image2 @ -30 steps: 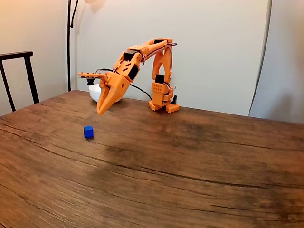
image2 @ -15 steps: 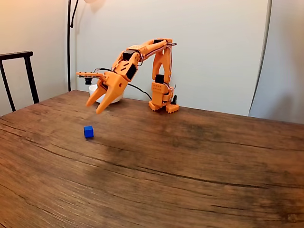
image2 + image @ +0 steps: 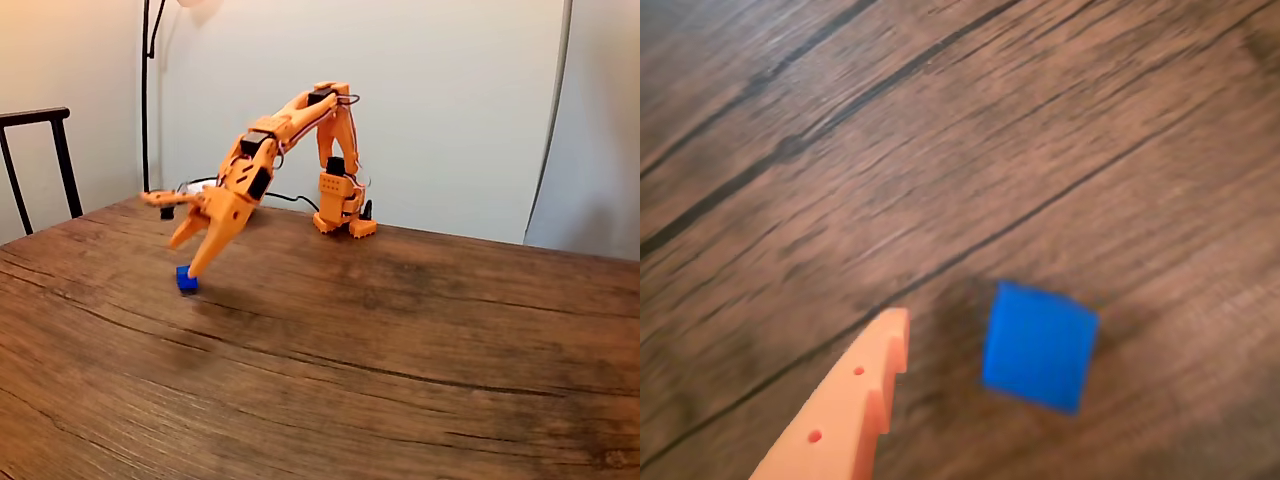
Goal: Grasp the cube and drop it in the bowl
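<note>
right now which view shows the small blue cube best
The wrist view: the small bright-blue cube appears large and unobstructed on the wooden table, beside one orange finger. In the fixed view it is tiny, partly behind the open jaws.

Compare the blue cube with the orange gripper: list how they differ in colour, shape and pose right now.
Colour: the cube is solid bright blue; the gripper is orange.
Shape: the cube is a small block with flat faces; the gripper has long tapered fingers spread open.
Pose: the cube rests on the wooden table; the gripper hangs angled down over it, one fingertip beside the cube.
Both are plain, single-coloured.
</note>
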### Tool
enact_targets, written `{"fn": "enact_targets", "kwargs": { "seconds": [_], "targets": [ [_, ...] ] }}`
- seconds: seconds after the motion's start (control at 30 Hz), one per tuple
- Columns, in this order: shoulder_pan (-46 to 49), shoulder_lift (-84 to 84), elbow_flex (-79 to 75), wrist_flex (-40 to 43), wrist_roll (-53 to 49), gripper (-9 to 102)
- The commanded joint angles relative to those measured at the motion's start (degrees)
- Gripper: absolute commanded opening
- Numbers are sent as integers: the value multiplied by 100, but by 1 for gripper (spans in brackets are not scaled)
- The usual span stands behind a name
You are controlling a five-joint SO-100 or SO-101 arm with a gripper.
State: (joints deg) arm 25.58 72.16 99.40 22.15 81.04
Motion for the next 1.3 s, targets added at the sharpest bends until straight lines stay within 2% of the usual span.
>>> {"fn": "enact_targets", "kwargs": {
  "seconds": [0.0, 0.57, 0.87, 1.27],
  "targets": [
    [-9, -167, -457, -88, 9, 53],
    [-44, -396, -483, 229, 0, 53],
    [-18, -404, -448, 229, -26, 32],
    [-44, -800, -492, 193, -53, 30]
  ]
}}
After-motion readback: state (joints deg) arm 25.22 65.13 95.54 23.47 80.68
